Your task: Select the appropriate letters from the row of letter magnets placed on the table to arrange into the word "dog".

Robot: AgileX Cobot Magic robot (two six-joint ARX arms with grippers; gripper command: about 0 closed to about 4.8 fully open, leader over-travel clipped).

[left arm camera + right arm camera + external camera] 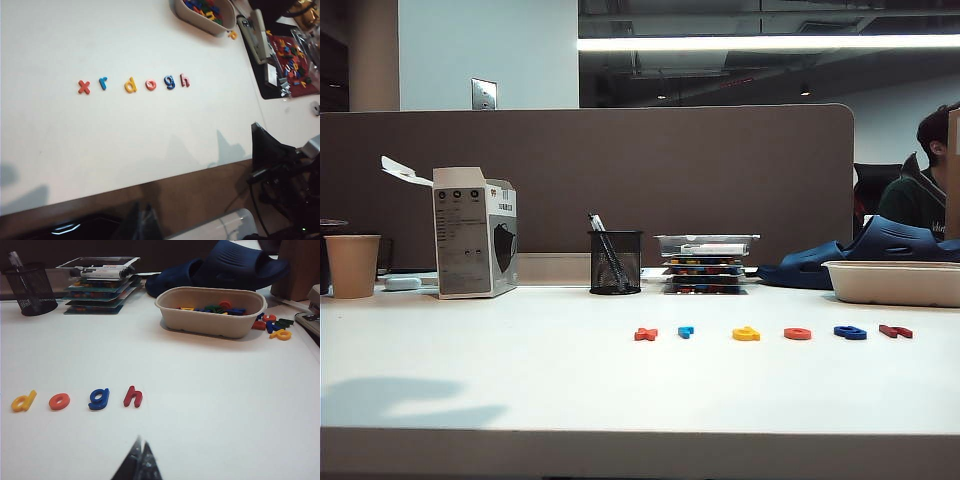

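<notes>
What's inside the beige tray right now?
The beige oval tray holds a heap of loose plastic letters in red, green, blue and yellow. Its wall hides the lower ones. More lie outside beside it.

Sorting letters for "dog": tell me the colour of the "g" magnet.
Dark blue. The "g" magnet shows best in the right wrist view, between the orange-red "o" and dark red "h".

Six letter magnets lie in one row (131,85) on the surface (75,150): one orange x (84,87), one light blue r (103,83), one yellow d (130,85), one orange-red o (150,85), one dark blue g (170,82), one dark red h (185,80). One tray (210,322) holds more letters. Two claws: left claw (142,220), right claw (140,462).
</notes>
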